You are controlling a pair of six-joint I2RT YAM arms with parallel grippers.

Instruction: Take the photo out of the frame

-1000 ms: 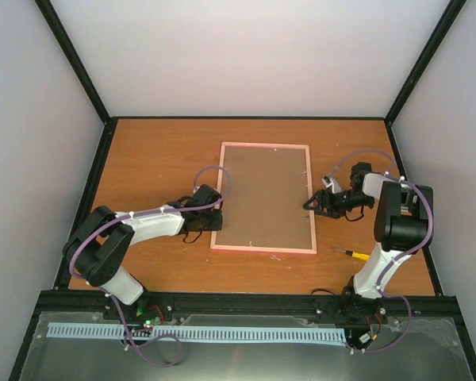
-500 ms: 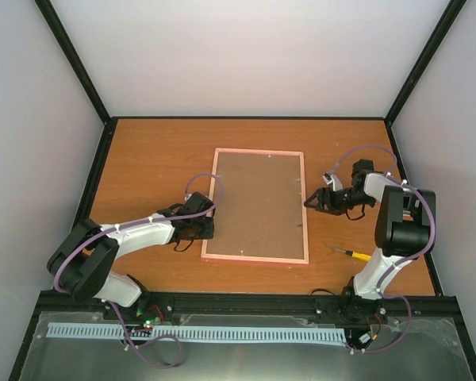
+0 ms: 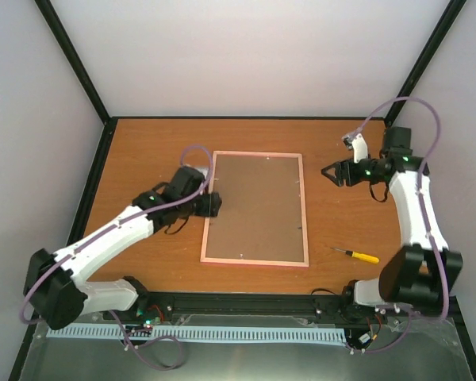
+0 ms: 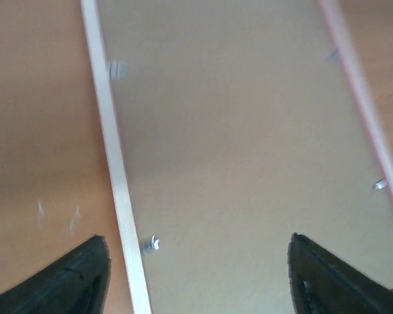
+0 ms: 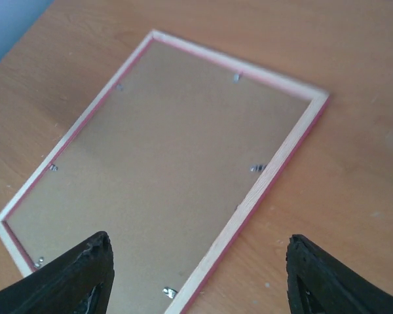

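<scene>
The pink-bordered frame [image 3: 258, 153] lay flat and back-up on the wooden table [image 3: 143, 159], its brown backing panel [image 3: 255, 208] facing the ceiling. The photo could not be seen from any camera.

The left gripper [image 3: 216, 204] sat at the frame's left side with its 2 fingers [image 4: 85, 275] spread wide and nothing caught between them. From its wrist camera, the pale left rail [image 4: 118, 176] ran forward just inside the left finger, and the panel filled the view ahead of and beneath the opening. Whether the fingers touched the frame could not be told. A small metal tab [image 4: 152, 244] sat just beside that rail, close ahead of the left finger.

The right gripper [image 3: 328, 171] was likewise released and empty-handed. It stood well apart from the frame, which lay ahead of and below it, with the far right corner [image 5: 324, 97] nearest its right finger [image 5: 327, 281]. A yellow-handled screwdriver [image 3: 357, 255] rested on the table well behind that gripper, toward the arm's base
</scene>
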